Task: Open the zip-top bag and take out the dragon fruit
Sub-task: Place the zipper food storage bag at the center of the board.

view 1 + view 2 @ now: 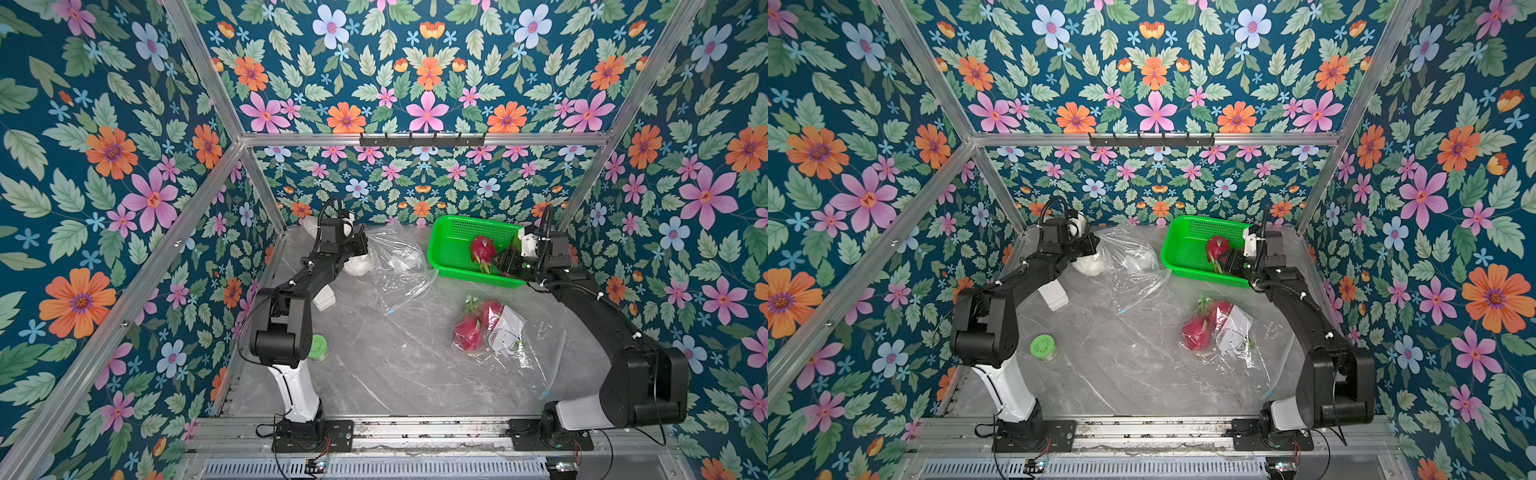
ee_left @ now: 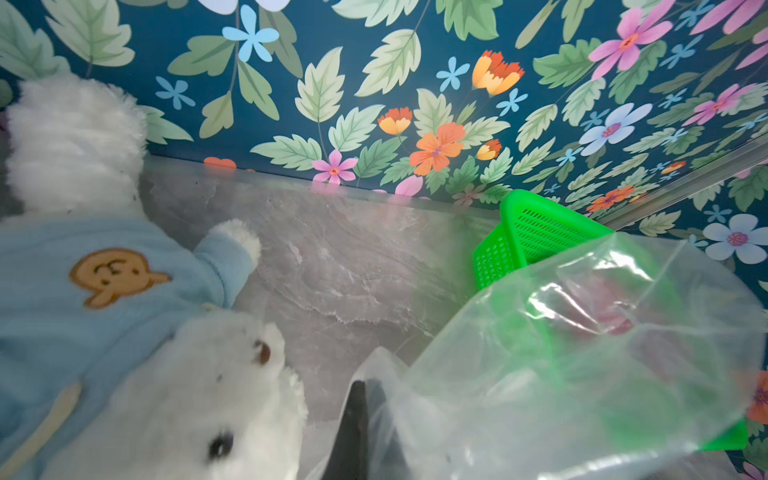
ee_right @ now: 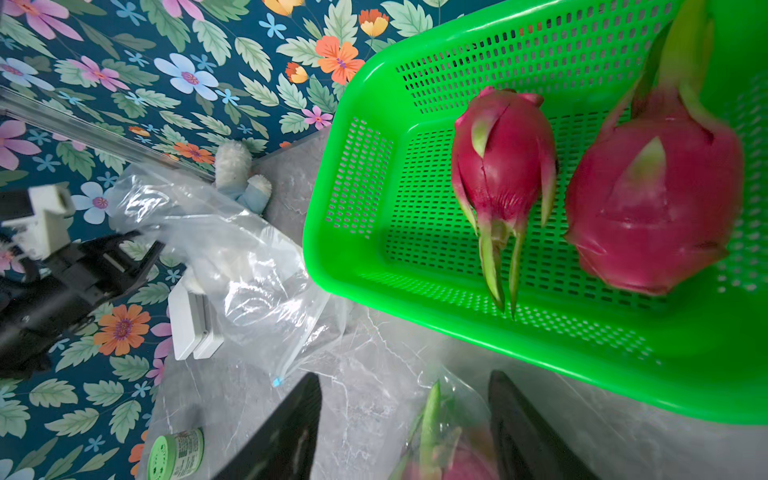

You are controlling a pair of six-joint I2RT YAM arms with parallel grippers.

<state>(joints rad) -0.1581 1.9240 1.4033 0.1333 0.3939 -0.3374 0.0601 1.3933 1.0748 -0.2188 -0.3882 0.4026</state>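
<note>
Half done: two dragon fruit (image 3: 503,166) in far-right green basket (image 3: 357,178), right gripper (image 3: 405,380) spread wide and empty at its near rim, left gripper (image 1: 360,245) clamped on empty clear bag (image 1: 399,257), two bagged fruit (image 1: 469,334) waiting inside near-right zip-top bag (image 1: 536,361)

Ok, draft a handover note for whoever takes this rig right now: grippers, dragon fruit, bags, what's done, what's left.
Left gripper: shut on a clear zip-top bag that looks empty, lifted at the back.
Right gripper: open, holding nothing, over the near side of the green basket.
Done: two dragon fruits lie in the basket.
Left: two more fruits sit in a second bag on the table; whether it is sealed cannot be told. Open it, take them out.
</note>
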